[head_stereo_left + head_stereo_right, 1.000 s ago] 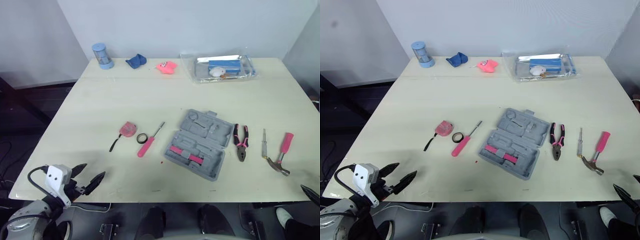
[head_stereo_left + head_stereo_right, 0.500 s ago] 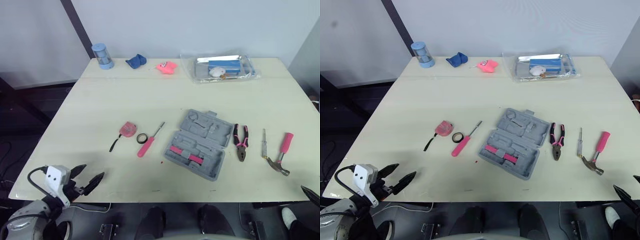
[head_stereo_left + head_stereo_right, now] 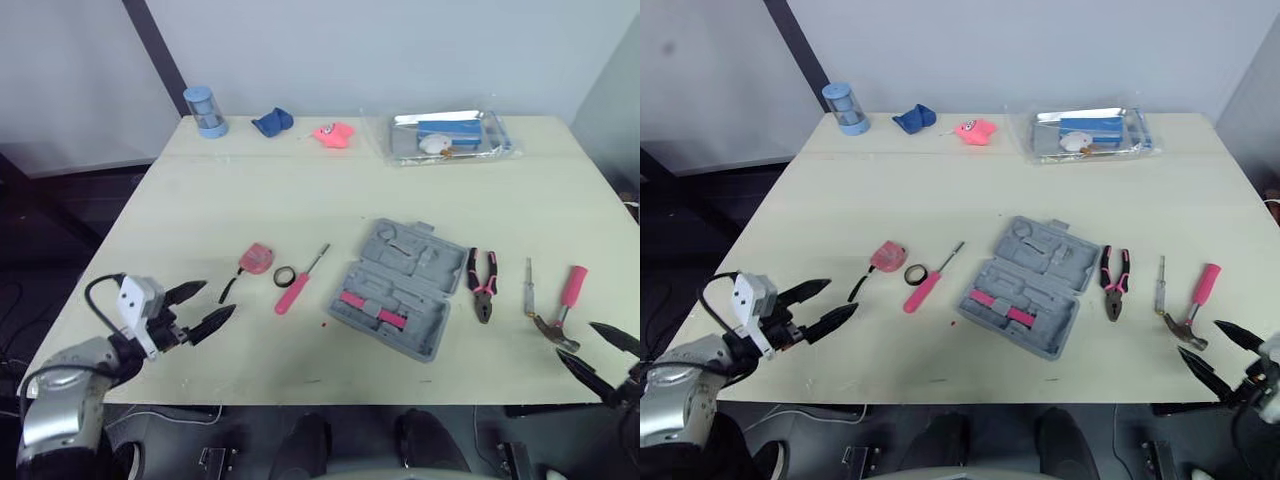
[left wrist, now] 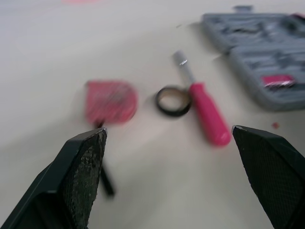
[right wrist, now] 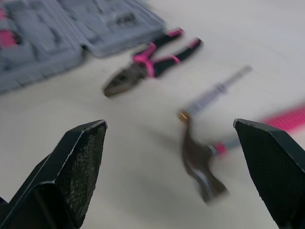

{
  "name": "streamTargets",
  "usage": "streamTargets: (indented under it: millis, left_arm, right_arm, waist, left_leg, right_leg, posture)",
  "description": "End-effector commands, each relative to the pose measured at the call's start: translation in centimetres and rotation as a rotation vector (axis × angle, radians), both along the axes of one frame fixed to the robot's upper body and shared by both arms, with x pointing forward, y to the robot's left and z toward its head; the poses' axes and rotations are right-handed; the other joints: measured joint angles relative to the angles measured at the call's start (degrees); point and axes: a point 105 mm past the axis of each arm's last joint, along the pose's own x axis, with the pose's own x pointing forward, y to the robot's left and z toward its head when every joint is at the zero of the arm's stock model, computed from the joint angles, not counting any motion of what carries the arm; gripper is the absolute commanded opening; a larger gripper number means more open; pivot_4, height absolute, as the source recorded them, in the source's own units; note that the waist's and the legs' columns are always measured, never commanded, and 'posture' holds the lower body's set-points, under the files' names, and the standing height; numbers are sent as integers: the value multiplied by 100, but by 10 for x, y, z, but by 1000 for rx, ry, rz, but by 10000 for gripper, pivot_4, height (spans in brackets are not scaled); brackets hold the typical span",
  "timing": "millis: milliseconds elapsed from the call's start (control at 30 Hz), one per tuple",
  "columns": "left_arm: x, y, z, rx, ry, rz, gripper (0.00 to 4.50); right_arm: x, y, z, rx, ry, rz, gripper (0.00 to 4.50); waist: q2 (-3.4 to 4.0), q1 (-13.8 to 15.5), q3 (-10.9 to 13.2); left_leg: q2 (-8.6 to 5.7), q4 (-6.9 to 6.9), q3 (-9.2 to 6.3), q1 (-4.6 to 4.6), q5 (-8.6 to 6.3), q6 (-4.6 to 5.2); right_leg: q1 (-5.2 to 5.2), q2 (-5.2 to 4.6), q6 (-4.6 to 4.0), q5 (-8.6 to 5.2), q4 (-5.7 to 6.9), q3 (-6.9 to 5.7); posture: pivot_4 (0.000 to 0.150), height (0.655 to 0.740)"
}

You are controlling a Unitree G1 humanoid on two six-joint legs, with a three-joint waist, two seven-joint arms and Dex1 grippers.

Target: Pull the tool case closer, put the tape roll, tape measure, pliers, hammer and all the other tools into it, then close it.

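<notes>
Tool case (image 3: 400, 288) open at worktop (image 3: 300, 190) middle, not yet pulled closer. Left gripper (image 3: 220, 297) spread apart, left of case near tape measure (image 3: 256, 259); right gripper (image 3: 574, 338) spread apart, right of case by hammer (image 3: 570, 292). Near rim to be grasped, case dragged level, pliers (image 3: 482, 282) beside it avoided.

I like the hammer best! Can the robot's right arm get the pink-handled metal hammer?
Probably yes. The right gripper is open right beside the pink-handled metal hammer, and nothing lies between them.
</notes>
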Motion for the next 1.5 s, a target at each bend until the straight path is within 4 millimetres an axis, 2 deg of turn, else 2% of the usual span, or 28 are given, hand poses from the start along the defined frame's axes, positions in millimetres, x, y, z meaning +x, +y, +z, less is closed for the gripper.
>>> streamTargets:
  millis: [33,67,133,200,267,333,433,467,500,567,833,1067,1500]
  left_arm:
    - [8,-10,7,19,-3,-93,44696]
    - [13,-15,8,26,-3,-129,44696]
    - [29,-30,13,30,-7,-211,39550]
    - [45,-46,17,41,-11,-292,31715]
    - [57,-61,20,49,-11,-370,20326]
    - [67,-74,22,52,-2,-420,13184]
    - [84,-96,19,68,21,-499,2976]
    - [89,-104,17,77,27,-518,1263]
    - [93,-109,16,84,32,-531,0]
    - [99,-117,14,103,43,-547,0]
    - [118,-135,8,198,56,-528,0]
    - [124,-148,1,237,71,-510,0]
    - [133,-168,-8,304,89,-464,0]
  right_arm:
    - [10,18,10,11,-13,31,45000]
    - [15,27,13,13,-19,57,45000]
    - [27,51,19,35,-25,114,45000]
    - [38,69,22,36,-22,155,39695]
    - [47,79,20,15,-5,154,30581]
    - [53,88,18,-8,22,157,22922]
    - [63,103,14,-54,61,171,12808]
    - [65,106,10,-83,78,173,11348]
    - [68,108,6,-113,92,173,5930]
    - [72,110,1,-148,121,163,430]
    - [84,112,-15,-250,176,142,430]
    - [91,115,-22,-267,194,135,430]
    - [96,124,-20,-260,181,139,430]
  waist:
    - [0,4,0]
    - [0,3,0]
    - [0,5,1]
    - [-5,8,3]
    - [-5,7,4]
    - [-8,13,5]
    - [-11,12,7]
    - [-11,12,7]
    - [-11,10,7]
    - [-12,6,7]
    - [-16,-12,10]
    - [-17,-7,11]
    - [-17,-11,11]
  left_leg:
    - [0,0,-1,-1,0,0]
    - [0,0,-1,-1,0,0]
    - [-1,1,-3,-2,0,0]
    - [-1,6,-11,-6,1,0]
    - [-3,9,-18,-12,1,-1]
    - [-5,8,-20,-14,1,0]
    - [-8,5,-35,-26,1,-1]
    - [-9,8,-43,-29,1,-1]
    - [-12,13,-46,-29,1,0]
    - [-13,15,-47,-27,1,0]
    - [-15,11,-56,-36,1,0]
    - [-18,15,-68,-44,1,0]
    - [-18,15,-73,-43,2,-1]
  right_leg:
    - [0,0,0,0,0,-1]
    - [0,0,0,0,0,-2]
    - [0,0,0,0,0,-3]
    - [-1,3,3,3,2,-11]
    - [-1,2,4,4,0,-16]
    - [-1,1,4,4,-1,-16]
    - [-5,0,4,4,-11,-31]
    - [-5,1,3,4,-10,-39]
    - [-4,0,4,5,-7,-41]
    - [0,0,5,5,-7,-41]
    - [-8,0,5,5,-9,-45]
    - [-8,-1,5,5,-10,-57]
    - [-8,-2,5,5,-7,-61]
  posture:
    - [1500,7400]
    - [1500,7400]
    - [1500,7400]
    - [1500,7400]
    - [1500,7400]
    - [1500,7400]
    - [1500,7400]
    - [1500,7400]
    - [1500,7400]
    - [1500,7400]
    - [1500,7400]
    - [1500,7400]
    - [1500,7400]
